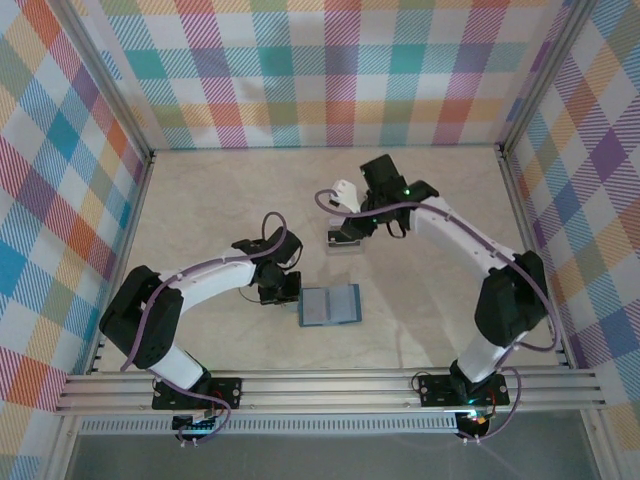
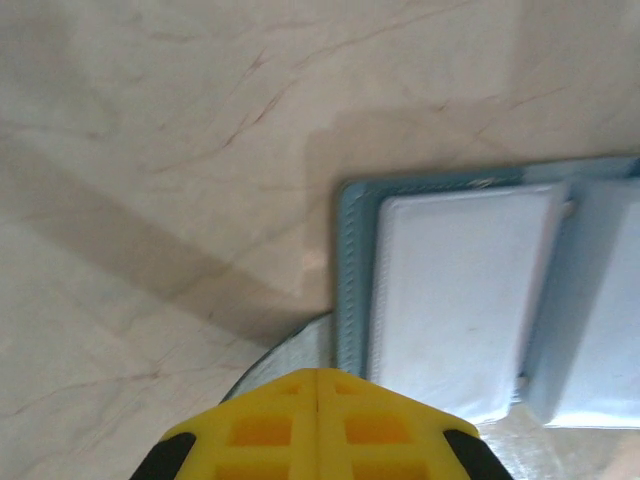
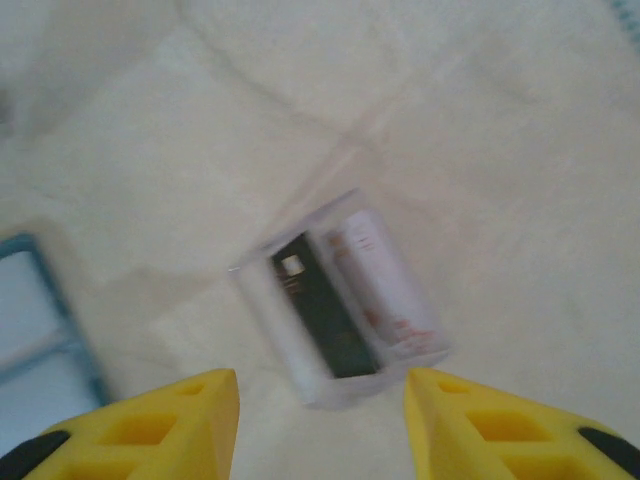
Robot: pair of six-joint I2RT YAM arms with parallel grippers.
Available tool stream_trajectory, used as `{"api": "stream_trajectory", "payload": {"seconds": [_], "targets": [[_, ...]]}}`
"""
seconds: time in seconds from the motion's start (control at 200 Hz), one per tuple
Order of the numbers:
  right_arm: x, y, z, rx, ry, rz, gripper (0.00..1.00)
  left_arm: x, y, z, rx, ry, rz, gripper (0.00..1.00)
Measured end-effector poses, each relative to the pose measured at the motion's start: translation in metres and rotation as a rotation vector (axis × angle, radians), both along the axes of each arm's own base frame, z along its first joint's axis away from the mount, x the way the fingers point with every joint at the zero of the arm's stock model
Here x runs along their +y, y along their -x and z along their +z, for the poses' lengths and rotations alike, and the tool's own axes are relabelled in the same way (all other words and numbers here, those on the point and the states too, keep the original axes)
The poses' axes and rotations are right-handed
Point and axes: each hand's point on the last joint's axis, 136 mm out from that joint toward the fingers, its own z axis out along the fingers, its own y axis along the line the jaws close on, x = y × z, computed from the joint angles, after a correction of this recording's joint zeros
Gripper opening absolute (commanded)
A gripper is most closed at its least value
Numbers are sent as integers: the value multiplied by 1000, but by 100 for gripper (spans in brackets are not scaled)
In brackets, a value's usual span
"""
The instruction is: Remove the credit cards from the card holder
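Nearest the lens, the left arm's yellow fingers [image 2: 262,432] are pressed together, the left jaws shut with nothing visible between them; their tips sit over a pale grey-blue curved side tab [image 2: 285,358], though I cannot tell whether they touch it; just beyond lies the small teal-blue bifold card holder [image 2: 455,300], open flat on the pale marbled surface [image 2: 150,150], pocket faces up; whether a card sits inside either pocket cannot be made out. The right arm's yellow fingers [image 3: 190,420] stand spread, the right jaws holding nothing, above a small clear plastic tray [image 3: 262,320]; in it a thin dark rectangular credit card [image 3: 325,320] and a pale credit card with reddish print [image 3: 385,290] lie side by side; the holder is near the tray but apart from it. The tray looks light, so a fingertip brushing its wall would probably push it or tip the cards out; if the left jaws are not pinning the tab, the holder could fold shut or slide at any tug; a card sitting flush in a pocket would give thin purchase and could slip.
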Motion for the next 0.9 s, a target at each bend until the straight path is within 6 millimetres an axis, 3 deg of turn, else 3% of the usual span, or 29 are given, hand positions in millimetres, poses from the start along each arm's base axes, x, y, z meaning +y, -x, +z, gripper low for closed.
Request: {"api": "stream_trajectory", "payload": {"seconds": [0.14, 0.29, 0.37, 0.445, 0.605, 0.725, 0.9], "targets": [[-13, 32, -27, 112, -57, -114, 53, -12, -6, 0, -7, 59, -17, 9], [-34, 50, -46, 160, -55, -228, 55, -16, -10, 1, -12, 93, -33, 14], [-34, 54, -43, 185, -109, -281, 43, -15, -11, -1, -10, 92, -35, 7], [-26, 56, -37, 233, -197, -333, 34, -12, -12, -6, 5, 83, -26, 4], [-5, 61, -37, 410, -348, -478, 32, 2, -11, -19, 42, 75, 18, 4], [10, 74, -57, 599, -378, -601, 28, 12, -1, -30, 77, 59, 31, 3], [35, 105, -89, 824, -356, -690, 29, 12, 0, -30, 71, 78, 33, 3]]}}
